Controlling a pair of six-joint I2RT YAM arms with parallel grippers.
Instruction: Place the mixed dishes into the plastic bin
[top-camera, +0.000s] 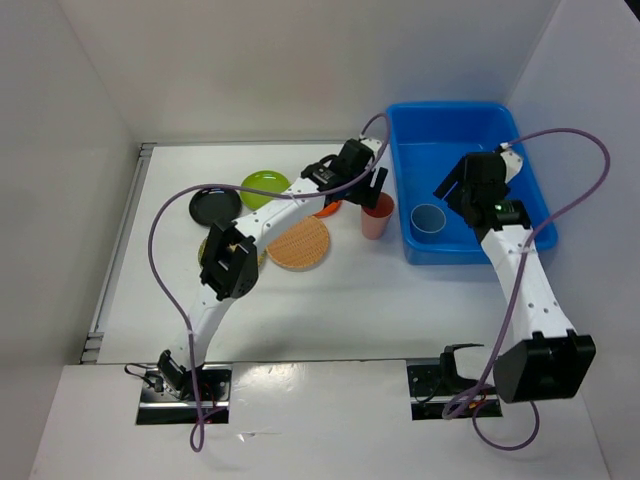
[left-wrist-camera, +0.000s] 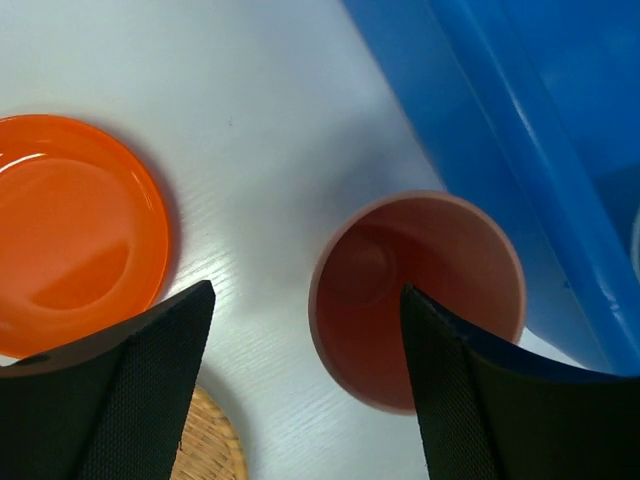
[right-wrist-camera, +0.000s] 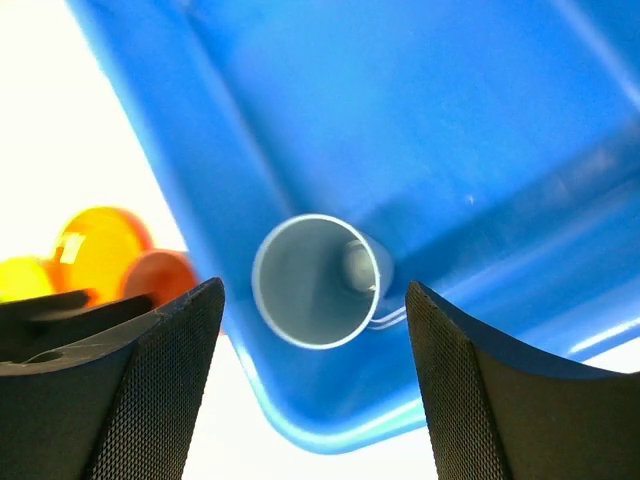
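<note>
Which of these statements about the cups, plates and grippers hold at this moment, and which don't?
1. The blue cup stands inside the blue bin. True.
2. The pink cup is in the blue bin. False: it stands on the table, just outside the bin's left wall.
3. The left gripper is shut on the orange plate. False: its fingers are open over the pink cup, and the orange plate lies on the table.
4. The right gripper hangs open above the blue cup. True.
5. The lime green plate lies on the table. True.
</note>
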